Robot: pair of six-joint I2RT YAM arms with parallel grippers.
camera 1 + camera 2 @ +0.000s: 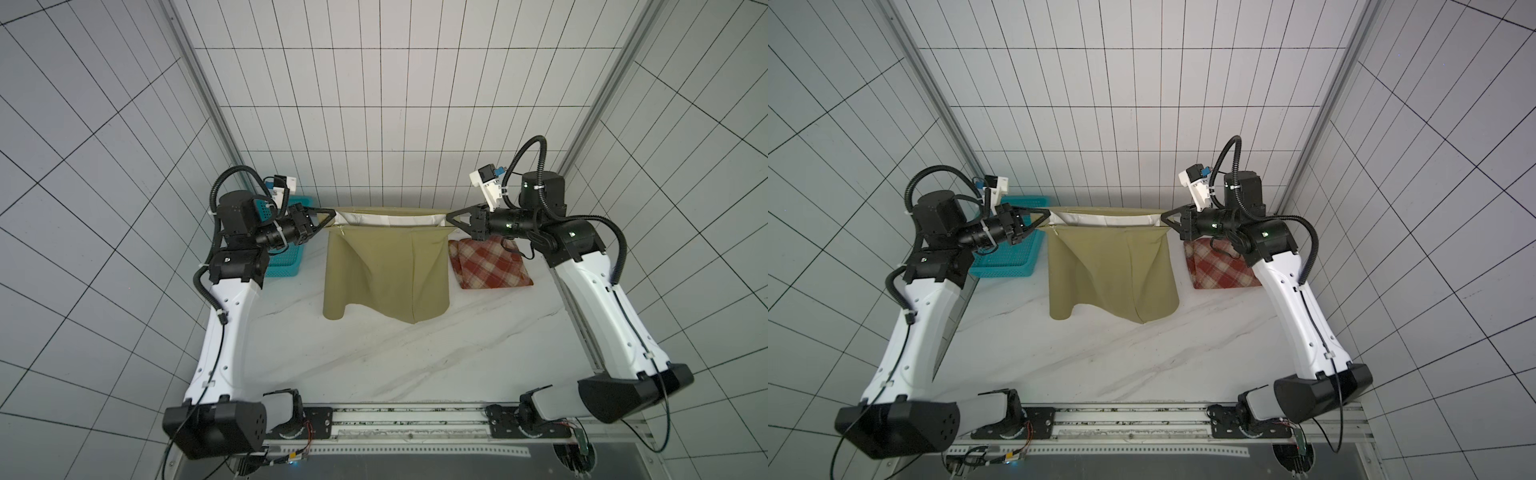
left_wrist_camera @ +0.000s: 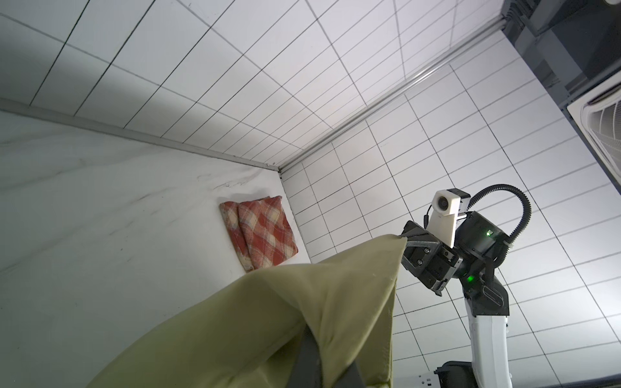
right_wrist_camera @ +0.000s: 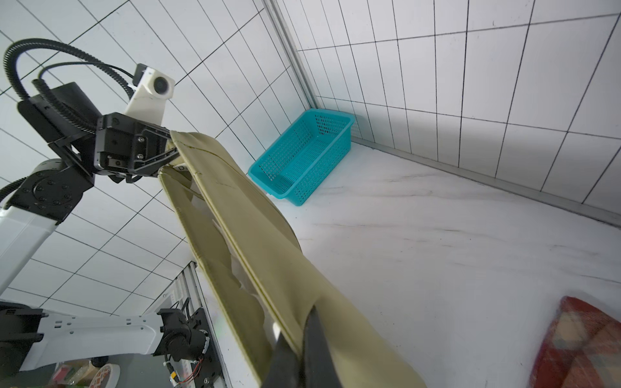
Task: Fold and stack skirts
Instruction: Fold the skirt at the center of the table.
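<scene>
The olive-khaki skirt (image 1: 386, 274) (image 1: 1113, 270) hangs above the table's far middle, its waistband stretched taut between both arms and its white lining showing at the top; the hem hangs free above the marble. My left gripper (image 1: 330, 216) (image 1: 1045, 217) is shut on the waistband's left end, and in the left wrist view the khaki cloth (image 2: 255, 322) wraps over the fingers. My right gripper (image 1: 451, 217) (image 1: 1165, 217) (image 3: 304, 339) is shut on the right end. The red-rust and cream plaid skirt (image 1: 490, 264) (image 1: 1219, 266) (image 2: 260, 233) (image 3: 581, 346) lies folded at the far right, partly under the right arm.
A teal perforated basket (image 1: 284, 262) (image 1: 1007, 257) (image 3: 302, 154) stands at the far left, behind the left arm. The white marble table (image 1: 395, 361) is closed in by tiled walls on three sides.
</scene>
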